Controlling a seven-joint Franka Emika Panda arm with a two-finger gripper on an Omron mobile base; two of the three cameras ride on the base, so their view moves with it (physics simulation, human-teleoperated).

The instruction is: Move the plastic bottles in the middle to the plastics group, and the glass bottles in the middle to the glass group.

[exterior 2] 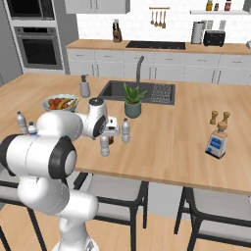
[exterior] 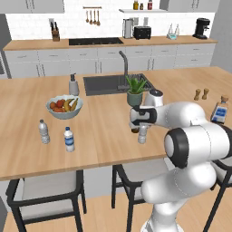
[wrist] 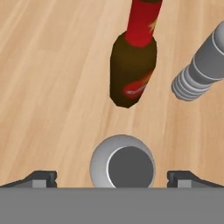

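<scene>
A: What does the left base view show?
B: The white arm rises from the lower right, and its hand hangs over the middle of the wooden worktop (exterior: 104, 136). A clear ribbed bottle (exterior: 142, 134) stands just under the hand, with a sliver of the brown bottle (exterior: 134, 130) beside it. At the left stand a plain water bottle (exterior: 44, 132) and a blue-labelled water bottle (exterior: 69, 139), near a fruit bowl (exterior: 64, 107). At the right edge is the flat blue-labelled bottle (exterior: 219, 110), with two wooden shakers (exterior: 201, 94) above it. A potted plant (exterior: 135, 91) sits by the sink (exterior: 113, 84).

A: And the right base view?
B: The arm comes up from the lower left. Two clear ribbed bottles stand in the middle: one (exterior 2: 105, 145) under the hand, the other (exterior 2: 125, 131) just right of it. The flat bottle (exterior 2: 216, 140) is well apart, at the right.

A: The hand view?
B: The claw (wrist: 113, 178) is spread wide and grips nothing. Between its tips, at the bottom centre, is the dark grey cap of a ribbed bottle (wrist: 123, 163) seen from above. The brown bottle with the red neck (wrist: 133, 60) fills the upper centre, and the other ribbed bottle (wrist: 202, 70) the upper right.
</scene>
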